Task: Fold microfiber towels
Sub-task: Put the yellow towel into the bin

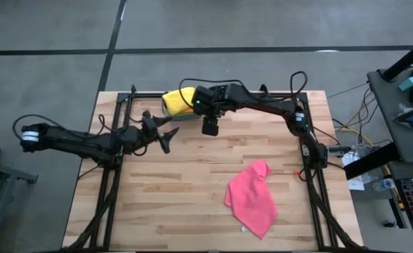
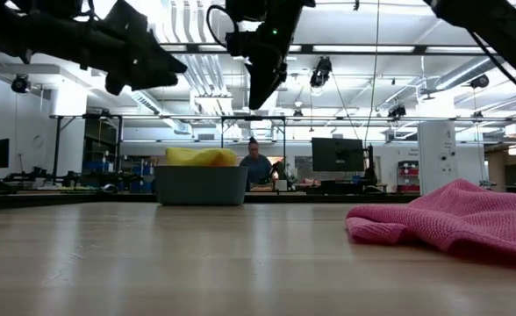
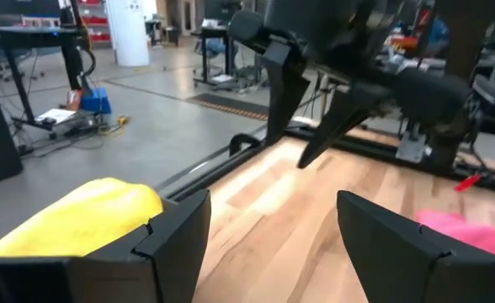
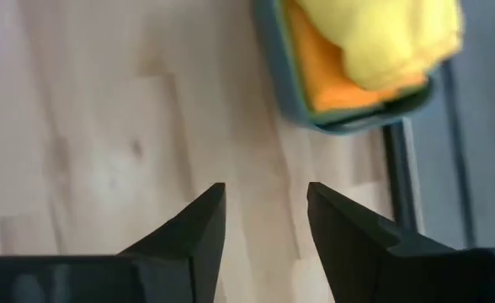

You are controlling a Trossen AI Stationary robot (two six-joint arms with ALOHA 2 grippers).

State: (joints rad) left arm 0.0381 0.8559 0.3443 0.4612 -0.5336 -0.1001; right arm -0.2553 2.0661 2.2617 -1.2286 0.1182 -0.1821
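Note:
A pink towel [image 1: 252, 199] lies crumpled on the table's near right part; it also shows in the low view [image 2: 455, 219]. A yellow towel [image 1: 177, 100] lies on top of an orange towel [image 4: 340, 71] in the teal bin [image 1: 187, 117] at the far edge. The other towels are out of view. My right gripper [image 1: 209, 128] is open and empty, pointing down over bare wood just near of the bin. My left gripper [image 1: 166, 135] is open and empty, held above the table to the left of the right gripper.
Black frame rails [image 1: 110, 176] run along the table's left, right and far sides. Bare wood lies between the bin and the pink towel. A person [image 2: 256, 165] sits in the room beyond the table.

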